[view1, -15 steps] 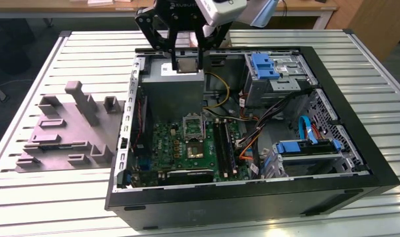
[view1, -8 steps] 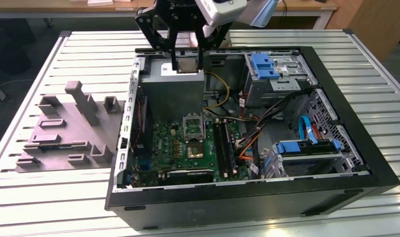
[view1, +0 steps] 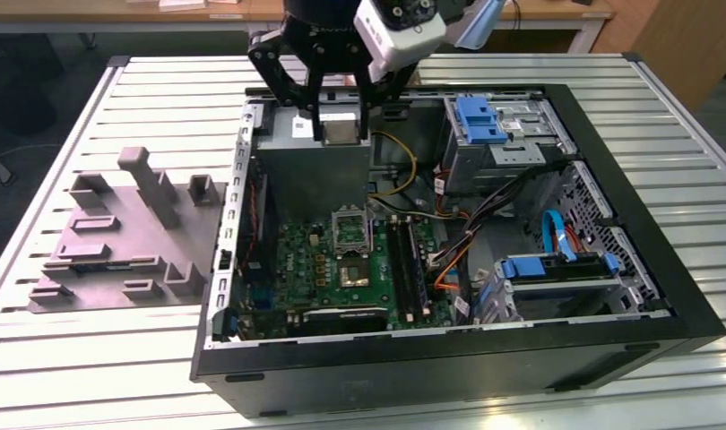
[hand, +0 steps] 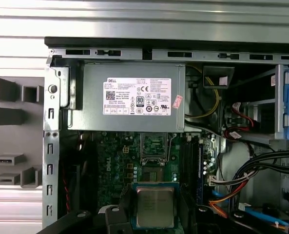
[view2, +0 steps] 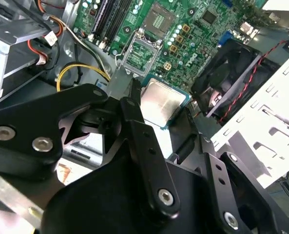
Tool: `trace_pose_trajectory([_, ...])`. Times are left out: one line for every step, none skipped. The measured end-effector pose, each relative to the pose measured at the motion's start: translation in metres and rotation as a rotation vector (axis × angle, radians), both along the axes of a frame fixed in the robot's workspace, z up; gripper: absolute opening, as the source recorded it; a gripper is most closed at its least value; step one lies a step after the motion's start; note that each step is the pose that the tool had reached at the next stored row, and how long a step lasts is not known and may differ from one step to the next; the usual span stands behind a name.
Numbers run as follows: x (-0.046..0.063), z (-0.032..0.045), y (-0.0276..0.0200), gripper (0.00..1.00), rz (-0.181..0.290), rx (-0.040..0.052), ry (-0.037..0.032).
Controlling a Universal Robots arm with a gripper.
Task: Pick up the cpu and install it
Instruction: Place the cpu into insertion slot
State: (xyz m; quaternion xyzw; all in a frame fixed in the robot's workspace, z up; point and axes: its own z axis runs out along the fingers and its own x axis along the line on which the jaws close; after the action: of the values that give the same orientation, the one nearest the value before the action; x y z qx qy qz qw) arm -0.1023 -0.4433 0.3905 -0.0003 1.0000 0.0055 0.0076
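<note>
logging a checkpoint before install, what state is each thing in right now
cpu: lifted clear of the board, metal top facing up
gripper: jaws shut on the cpu
socket frame: swung open
socket: looks empty
computer case: lying on its side, side panel off

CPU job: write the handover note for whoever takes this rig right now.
Gripper: shut on the cpu, gripping it by two opposite edges.
Position: held in the air over the open computer case; in the exterior view it hangs above the grey power supply.
Done: cpu picked up.
Left: cpu is not yet in the motherboard socket.
</note>
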Motion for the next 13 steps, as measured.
trace_pose_trajectory([0.0,-0.0018,-0.0006,0.47,0.0,-0.0001,0.0009])
trace_pose_trajectory([0.0,-0.0036,-0.0013,0.47,0.0,0.0,0.0021])
trace_pose_trajectory([0.0,-0.005,-0.002,0.47,0.0,-0.0001,0.0032])
trace_pose_trajectory([0.0,-0.0062,-0.0027,0.47,0.001,-0.0001,0.0039])
trace_pose_trajectory([0.0,-0.0075,-0.0029,0.47,0.001,0.0,0.0046])
trace_pose_trajectory([0.0,-0.0085,-0.0029,0.47,0.001,-0.0001,0.0051])
trace_pose_trajectory([0.0,-0.009,-0.0031,0.47,0.001,-0.0002,0.0053])
trace_pose_trajectory([0.0,-0.0101,-0.0031,0.47,0.001,0.0,0.0066])
trace_pose_trajectory([0.0,-0.0111,-0.0031,0.47,0.002,-0.0001,0.0085])
trace_pose_trajectory([0.0,-0.0121,-0.0031,0.47,0.003,0.0,0.0101])
trace_pose_trajectory([0.0,-0.0128,-0.0031,0.47,0.003,-0.0001,0.0108])
trace_pose_trajectory([0.0,-0.0129,-0.0031,0.47,0.003,-0.0001,0.0109])
trace_pose_trajectory([0.0,-0.013,-0.0031,0.47,0.003,-0.0001,0.011])
